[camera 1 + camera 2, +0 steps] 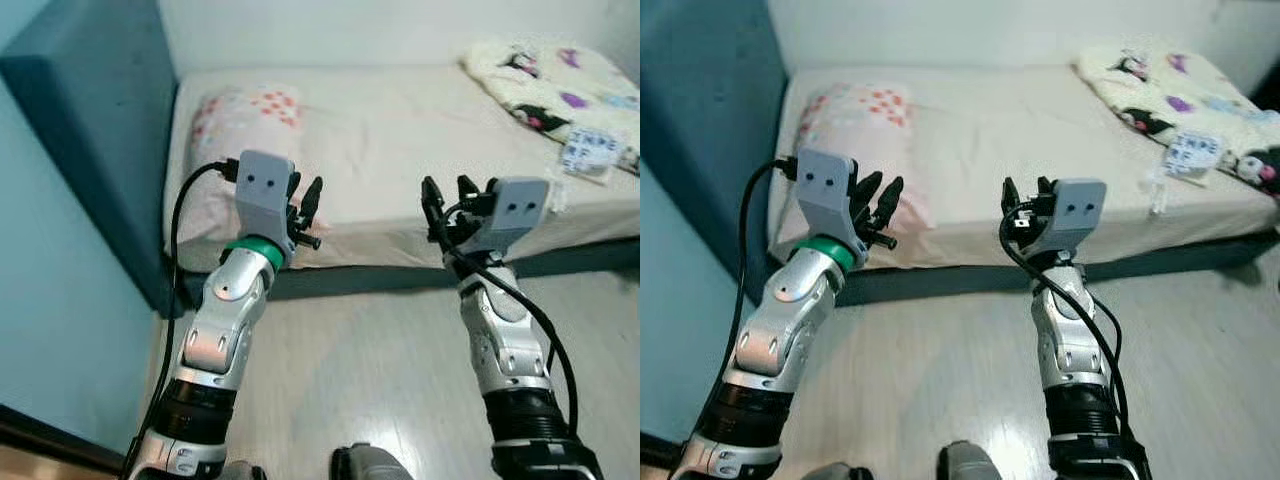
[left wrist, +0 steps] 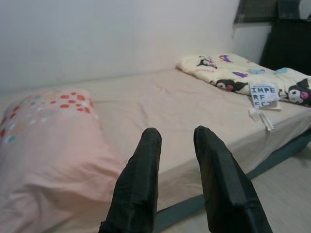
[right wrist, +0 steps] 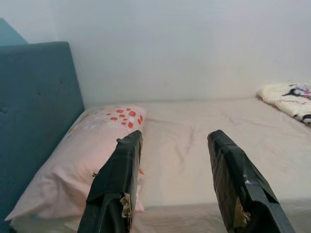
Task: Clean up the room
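- A low bed (image 1: pixel 400 130) with a pale sheet runs along the white wall (image 3: pixel 170 43).
- A teal padded headboard (image 1: pixel 90 120) stands at the bed's head end.
- Pale wood floor (image 1: pixel 380 370) lies along the bed's near edge.
- A dark cabinet (image 2: pixel 286 39) stands past the bed's foot.

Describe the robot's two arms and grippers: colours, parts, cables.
Both arms are silver, jointed, with black cuffs lower down. Each wrist carries a grey camera box. The left gripper has black fingers, a green wrist ring and a looping black cable; the right gripper has black fingers and black cables.
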### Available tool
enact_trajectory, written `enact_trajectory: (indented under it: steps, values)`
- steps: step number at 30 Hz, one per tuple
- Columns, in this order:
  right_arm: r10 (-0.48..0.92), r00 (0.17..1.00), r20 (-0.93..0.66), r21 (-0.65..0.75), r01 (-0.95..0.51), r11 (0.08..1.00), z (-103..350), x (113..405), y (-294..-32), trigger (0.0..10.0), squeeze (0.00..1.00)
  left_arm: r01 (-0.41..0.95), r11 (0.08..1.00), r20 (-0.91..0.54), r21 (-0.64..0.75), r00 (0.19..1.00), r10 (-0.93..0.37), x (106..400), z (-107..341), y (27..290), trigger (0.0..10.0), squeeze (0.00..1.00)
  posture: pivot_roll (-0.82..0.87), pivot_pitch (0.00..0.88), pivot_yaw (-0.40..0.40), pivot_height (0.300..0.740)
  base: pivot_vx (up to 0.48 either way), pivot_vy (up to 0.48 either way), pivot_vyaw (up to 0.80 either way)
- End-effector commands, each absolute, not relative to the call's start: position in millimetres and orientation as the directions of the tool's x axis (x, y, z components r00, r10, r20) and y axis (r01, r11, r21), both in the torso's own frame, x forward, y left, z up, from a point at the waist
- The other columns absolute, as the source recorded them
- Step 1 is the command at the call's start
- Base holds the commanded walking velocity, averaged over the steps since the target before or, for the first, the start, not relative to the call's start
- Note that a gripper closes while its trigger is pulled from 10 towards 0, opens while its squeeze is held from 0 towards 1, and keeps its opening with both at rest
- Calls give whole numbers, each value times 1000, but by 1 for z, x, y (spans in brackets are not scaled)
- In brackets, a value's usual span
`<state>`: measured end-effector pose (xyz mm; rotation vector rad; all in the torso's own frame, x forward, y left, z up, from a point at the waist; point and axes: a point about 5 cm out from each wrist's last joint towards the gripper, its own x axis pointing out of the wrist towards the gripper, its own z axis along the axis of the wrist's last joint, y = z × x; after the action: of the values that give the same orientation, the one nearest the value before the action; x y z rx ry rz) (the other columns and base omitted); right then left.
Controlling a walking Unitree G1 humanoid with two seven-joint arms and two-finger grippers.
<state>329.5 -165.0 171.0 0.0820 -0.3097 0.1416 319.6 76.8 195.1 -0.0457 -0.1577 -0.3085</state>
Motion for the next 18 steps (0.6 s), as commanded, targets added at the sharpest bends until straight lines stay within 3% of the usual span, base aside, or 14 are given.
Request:
enact_trajectory:
  steps: [1, 18]
  values:
    - [133, 947, 293, 60, -157, 986, 168, 330, -165, 10000, 0, 306, 952, 127, -27, 945, -300, 320, 188, 77, 10000, 0, -75, 16, 32, 740, 0, 0, -800]
    - [141, 946, 291, 63, -166, 984, 167, 330, -163, 10000, 0, 311, 949, 99, -45, 947, -306, 322, 185, 77, 10000, 0, -75, 15, 36, 740, 0, 0, -800]
